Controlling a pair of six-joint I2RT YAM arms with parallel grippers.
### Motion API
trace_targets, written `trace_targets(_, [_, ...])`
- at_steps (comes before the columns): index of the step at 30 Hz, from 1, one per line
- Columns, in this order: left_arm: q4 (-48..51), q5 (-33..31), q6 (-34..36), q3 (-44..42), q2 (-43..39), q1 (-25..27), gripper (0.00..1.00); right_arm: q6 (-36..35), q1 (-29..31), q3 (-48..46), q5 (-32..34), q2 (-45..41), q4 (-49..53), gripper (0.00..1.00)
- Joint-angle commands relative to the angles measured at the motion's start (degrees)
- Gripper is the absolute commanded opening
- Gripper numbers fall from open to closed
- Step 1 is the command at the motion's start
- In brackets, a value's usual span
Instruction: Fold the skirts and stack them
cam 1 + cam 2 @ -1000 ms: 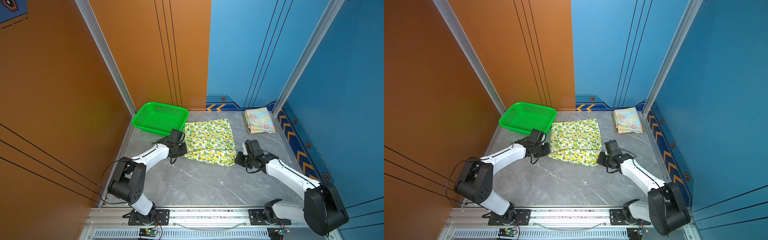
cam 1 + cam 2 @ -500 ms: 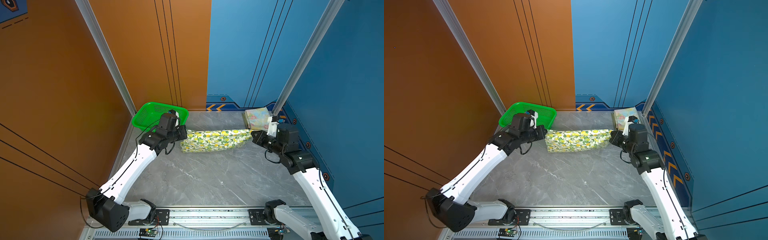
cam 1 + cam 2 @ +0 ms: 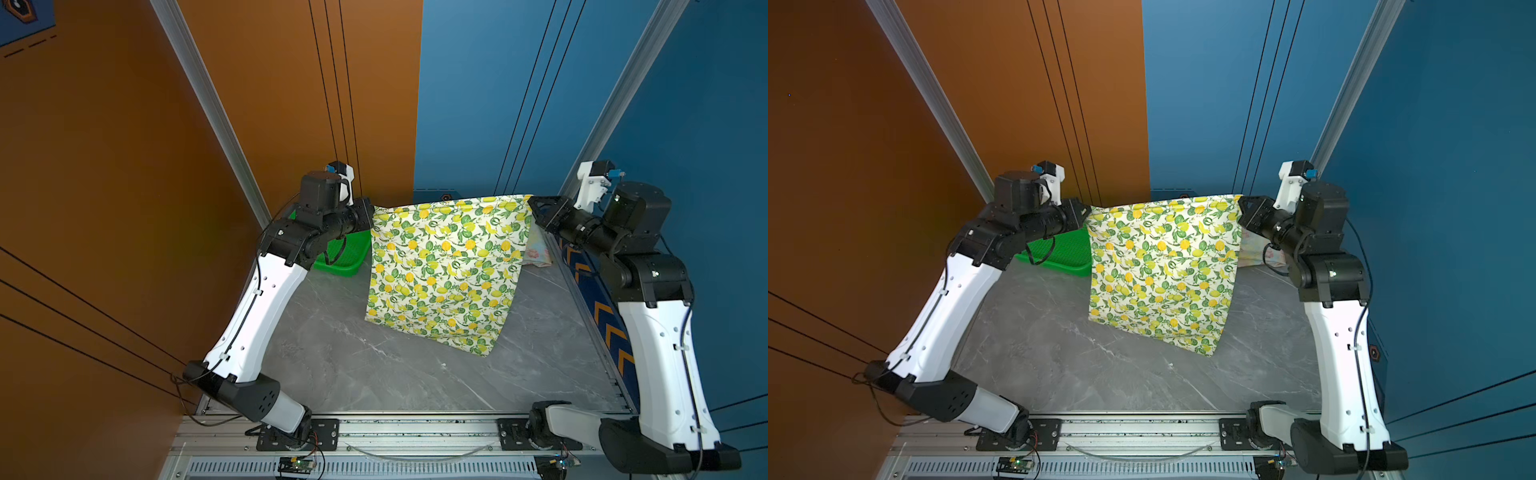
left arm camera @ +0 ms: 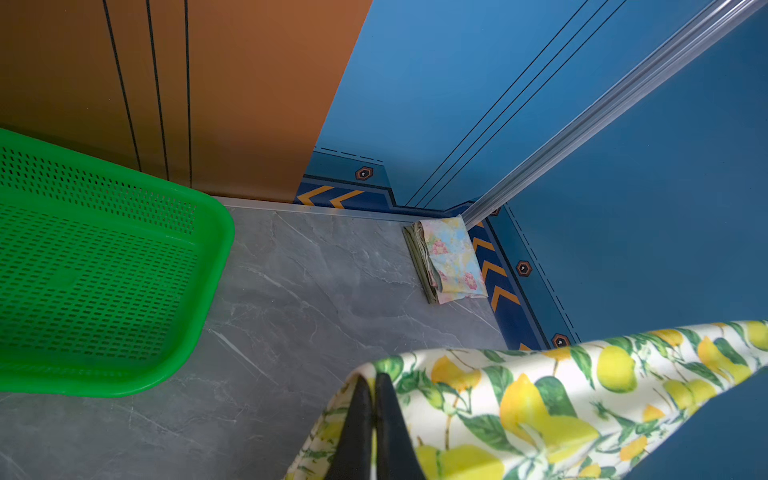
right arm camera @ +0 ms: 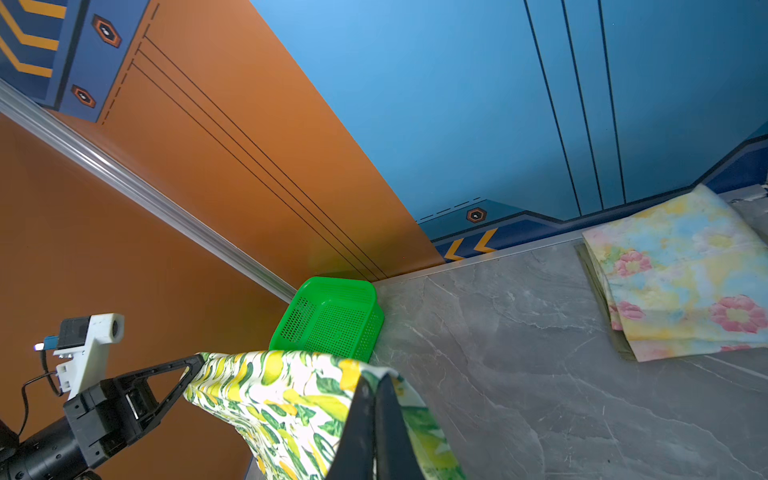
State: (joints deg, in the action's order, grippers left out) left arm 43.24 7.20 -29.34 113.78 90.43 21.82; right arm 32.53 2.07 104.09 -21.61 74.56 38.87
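Lemon skirt (image 3: 444, 270) hangs from left end effector (image 3: 369, 217) and right end effector (image 3: 533, 209), both clenched on its top corners. A thin pinch may slip, dropping one corner.

White arm shells (image 3: 266, 307), black joints (image 3: 249, 399), thin black cables (image 3: 1037, 263).

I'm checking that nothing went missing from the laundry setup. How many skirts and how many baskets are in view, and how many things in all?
Skirts: 3 (lemon skirt, floral skirt, olive skirt under it)
Baskets: 1 (green basket)
Total: 4
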Motion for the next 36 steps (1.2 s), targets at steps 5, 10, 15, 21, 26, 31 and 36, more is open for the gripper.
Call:
trace_targets(5, [9.53,3.02,0.11,23.26,13.77,-3.52,0.00,2.97,-4.82,17.38,-1.07,11.06,-2.11,0.00])
trace_targets(10, [9.83,2.86,0.62,21.47,11.19,-0.40,0.00,2.89,-5.83,13.78,-1.59,6.08,-0.64,0.00])
trace_targets(15, [3.39,-2.92,2.90,-5.47,-1.59,6.75,0.00,2.02,-5.76,-14.61,0.16,-10.15,-2.61,0.00])
trace_targets(21, [-14.92,-8.36,-4.35,-49.78,-19.05,13.54,0.00,4.51,-4.55,-51.71,1.16,-30.52,-5.13,0.00])
trace_targets(26, [-26.76,-11.20,-15.72,-76.28,-24.19,21.02,0.00,5.25,-2.55,-67.45,1.90,-40.94,2.15,0.00])
trace_targets(31, [-27.36,-16.66,-22.07,-83.96,-25.29,30.03,0.08,6.72,-0.22,-71.57,1.44,-46.13,8.66,0.03])
trace_targets(36, [-20.98,-19.85,-21.55,-82.14,-28.98,31.15,0.68,6.49,1.06,-66.76,5.34,-43.57,10.08,0.65])
